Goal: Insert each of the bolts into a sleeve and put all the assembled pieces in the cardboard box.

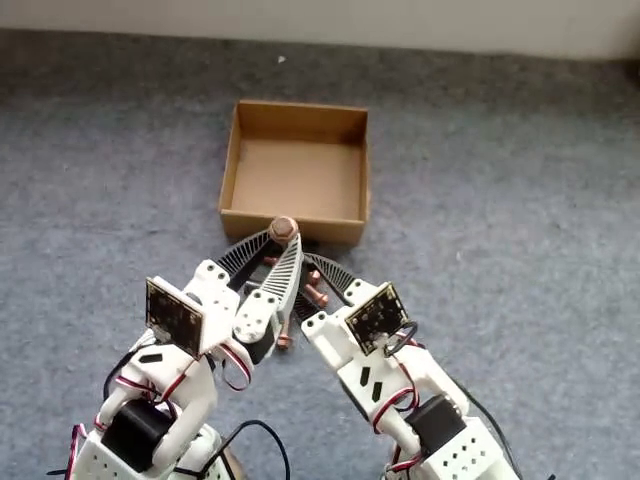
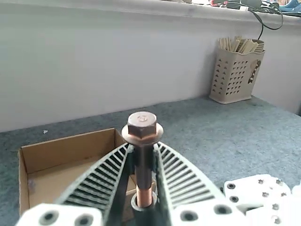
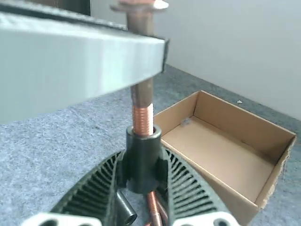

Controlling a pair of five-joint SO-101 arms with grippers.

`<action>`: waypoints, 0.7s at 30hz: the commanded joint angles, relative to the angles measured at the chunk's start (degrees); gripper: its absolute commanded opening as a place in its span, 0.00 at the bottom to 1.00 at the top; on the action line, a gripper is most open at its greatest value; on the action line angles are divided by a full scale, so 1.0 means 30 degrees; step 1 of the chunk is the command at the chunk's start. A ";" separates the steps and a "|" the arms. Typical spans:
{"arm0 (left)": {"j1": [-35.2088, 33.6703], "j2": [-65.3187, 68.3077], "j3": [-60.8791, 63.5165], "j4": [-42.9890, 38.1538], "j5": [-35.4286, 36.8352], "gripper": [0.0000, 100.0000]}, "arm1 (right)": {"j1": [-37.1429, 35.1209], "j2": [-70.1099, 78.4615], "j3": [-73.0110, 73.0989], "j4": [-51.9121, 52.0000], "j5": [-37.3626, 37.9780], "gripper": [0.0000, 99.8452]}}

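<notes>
Early in the task, by the look of it: nothing inside the cardboard box (image 1: 292, 228), whether from the high view or from either wrist view. Partway through what seems a first insertion.

Grips one bolt (image 2: 142, 128) upright in the left pincer (image 2: 142, 153), closed narrowly on the shank just under the flanged head, threaded end pointing down. Clamps a black sleeve (image 3: 142, 157) in the right pincer (image 3: 142, 172), closed around its sides, bore facing up. Meets thread to bore in the right wrist view, with the coppery tip entering the sleeve's mouth; impossible to tell how deep.

Hangs all of this just in front of the box's near wall, above the grey surface (image 1: 500, 200).

Leaves plenty to do, judging from the layout: seating this bolt fully, setting the joined pair in the box, then repeating for the loose bolts (image 1: 316, 291) lying on the surface beneath the pincers and for a spare sleeve (image 3: 126, 213) beside one of them. Cannot count the loose pieces exactly, partly hidden as they are under the arms.
</notes>
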 commanded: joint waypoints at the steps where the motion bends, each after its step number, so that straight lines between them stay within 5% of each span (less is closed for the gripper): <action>1: 0.0161 0.0015 0.0366 -0.0059 -0.0791 0.01 | 0.0689 -0.0366 -0.0484 -0.0513 0.0029 0.01; 15: -0.0015 0.0190 0.0777 0.0059 -0.1758 0.07 | 0.0718 -0.0366 -0.0454 -0.0484 0.0029 0.01; 21: -0.0015 0.0190 -0.0220 0.2725 -0.1758 0.14 | 0.0718 -0.0366 -0.0396 -0.0484 0.0029 0.01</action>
